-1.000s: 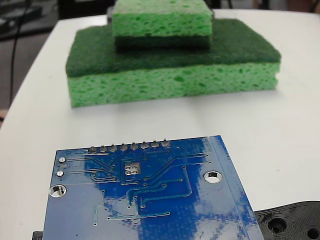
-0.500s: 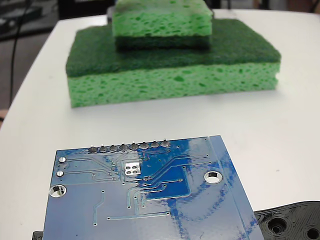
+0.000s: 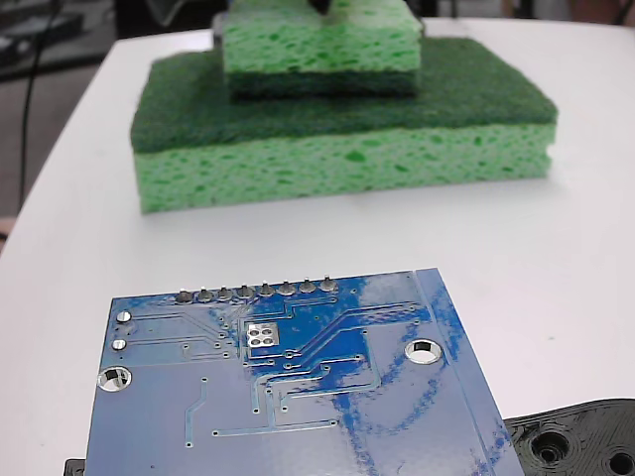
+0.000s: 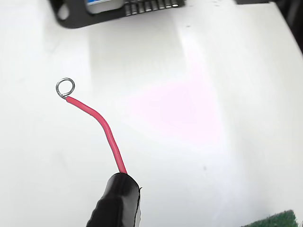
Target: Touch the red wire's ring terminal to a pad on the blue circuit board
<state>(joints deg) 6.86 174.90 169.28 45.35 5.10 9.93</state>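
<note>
Green sponges dominate the far half of the fixed view: a large sponge point(image 3: 342, 124) with a dark scouring top lies flat on the white table point(image 3: 575, 248), and a smaller sponge point(image 3: 319, 45) sits on top of it. They lie beyond the blue circuit board point(image 3: 298, 397), well apart from it, with bare table between. The board lies flat at the near edge, its row of 8 grey solder points point(image 3: 256, 292) along the far side and the pad point(image 3: 262, 334), a silvery square with 4 dark holes, just in front of that row. Nothing covers the pad. 2 silver-rimmed mounting holes point(image 3: 424, 351) flank it, and a black plastic piece point(image 3: 580, 441) with holes touches the board's lower right corner.

In the wrist view the red wire point(image 4: 102, 130) rises from its thick black sleeve point(image 4: 116, 201) and bends left, ending in the ring terminal point(image 4: 65, 87), which hangs over bare white table. A dark-framed part point(image 4: 120, 9) shows at the top edge, well apart from the ring. A green sponge corner point(image 4: 277, 221) shows at bottom right. The gripper fingers are not visible, so I cannot tell how far open they are.
</note>
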